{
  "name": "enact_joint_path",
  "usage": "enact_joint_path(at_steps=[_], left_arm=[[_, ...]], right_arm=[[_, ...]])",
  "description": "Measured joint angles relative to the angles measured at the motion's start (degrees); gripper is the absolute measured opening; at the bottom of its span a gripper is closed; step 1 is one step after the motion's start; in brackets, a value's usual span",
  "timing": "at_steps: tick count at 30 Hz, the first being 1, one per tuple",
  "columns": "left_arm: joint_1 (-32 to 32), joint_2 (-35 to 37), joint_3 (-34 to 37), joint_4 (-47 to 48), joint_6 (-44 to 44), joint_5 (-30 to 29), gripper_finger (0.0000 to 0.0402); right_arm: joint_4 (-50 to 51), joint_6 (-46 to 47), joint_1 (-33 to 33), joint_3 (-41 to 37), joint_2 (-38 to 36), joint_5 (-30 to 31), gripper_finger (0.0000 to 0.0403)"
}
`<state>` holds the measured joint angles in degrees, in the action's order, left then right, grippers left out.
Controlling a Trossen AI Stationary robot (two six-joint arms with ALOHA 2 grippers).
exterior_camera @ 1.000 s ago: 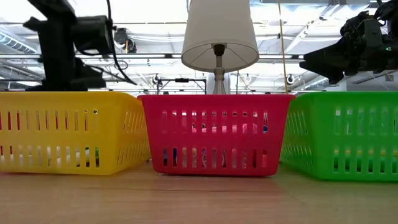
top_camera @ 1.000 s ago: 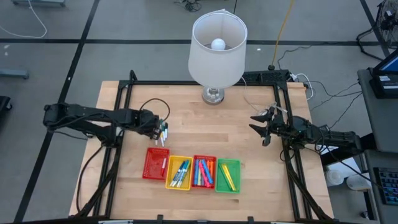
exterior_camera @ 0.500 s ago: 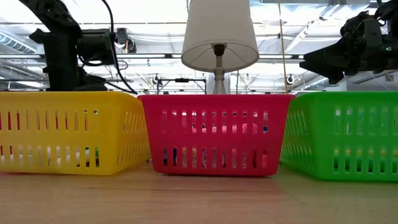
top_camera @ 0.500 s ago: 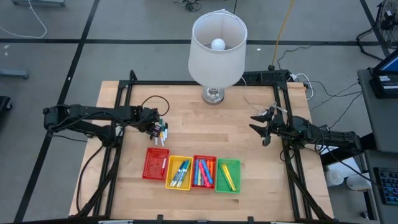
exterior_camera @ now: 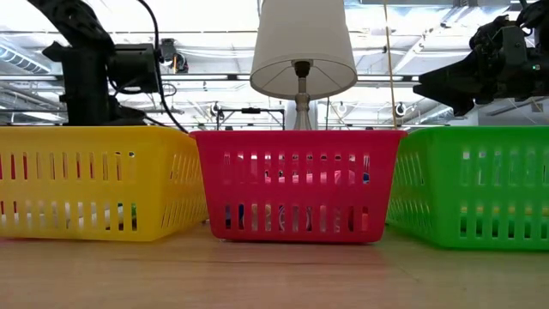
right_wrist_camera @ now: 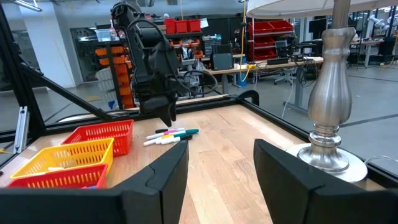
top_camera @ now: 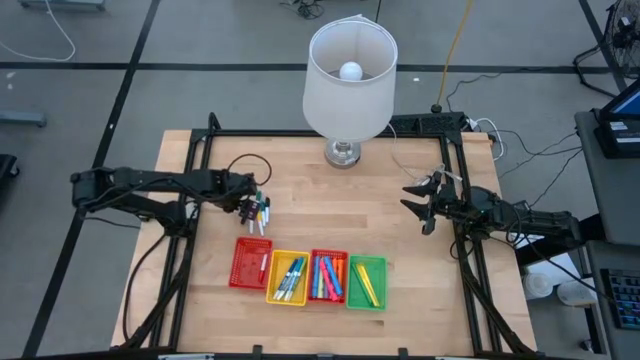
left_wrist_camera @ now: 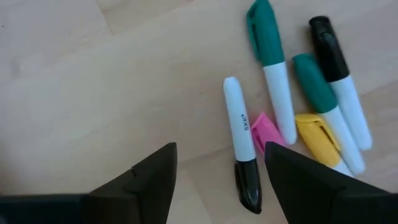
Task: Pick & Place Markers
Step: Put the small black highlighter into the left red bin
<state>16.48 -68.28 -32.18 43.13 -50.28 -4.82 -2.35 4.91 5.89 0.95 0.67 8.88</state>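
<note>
Several loose markers [top_camera: 260, 213] lie flat on the wooden table [top_camera: 330, 210], just beyond the row of trays; the right wrist view shows the markers [right_wrist_camera: 171, 135] too. My left gripper [top_camera: 250, 203] points down over them, open. In its wrist view my left gripper [left_wrist_camera: 221, 155] has a white marker with a black cap [left_wrist_camera: 239, 146] lying between its fingers, touching neither. Green-capped markers [left_wrist_camera: 273, 81], a black-capped one [left_wrist_camera: 336, 81], a yellow one [left_wrist_camera: 317, 137] and a pink one [left_wrist_camera: 261, 127] lie beside it. My right gripper [top_camera: 420, 205] waits open and level at the table's right side.
Near the front edge stand a red tray [top_camera: 251, 263], a yellow tray [top_camera: 288, 277], a second red tray [top_camera: 328, 275] and a green tray [top_camera: 366, 282], each holding markers. A lamp with a white shade [top_camera: 348, 75] stands at the far middle on its metal base [top_camera: 343, 152].
My left gripper has moved a little toward the table's right edge and down, onto the pile of loose markers, and is still moving. The markers on the table lie as before.
</note>
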Motion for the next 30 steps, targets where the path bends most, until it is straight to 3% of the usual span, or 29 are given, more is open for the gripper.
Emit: enact_joint_path(at_steps=[11, 19, 23, 30], left_arm=[[0.3, -9.3, -0.3, -0.9, -0.8, -0.5, 0.0248], [0.3, -10.6, -0.3, -0.8, -0.7, 0.4, 0.0239], [0.3, -10.6, -0.3, 0.5, -0.9, 1.8, 0.0197], [0.2, -10.6, -0.3, 0.7, -0.6, 2.2, 0.0083]], right_arm=[[0.0, 0.0, 0.0, 0.0, 0.0, 0.0, 0.0169], [0.0, 0.0, 0.0, 0.0, 0.0, 0.0, 0.0169], [0.0, 0.0, 0.0, 0.0, 0.0, 0.0, 0.0169], [0.0, 0.0, 0.0, 0.0, 0.0, 0.0, 0.0169]])
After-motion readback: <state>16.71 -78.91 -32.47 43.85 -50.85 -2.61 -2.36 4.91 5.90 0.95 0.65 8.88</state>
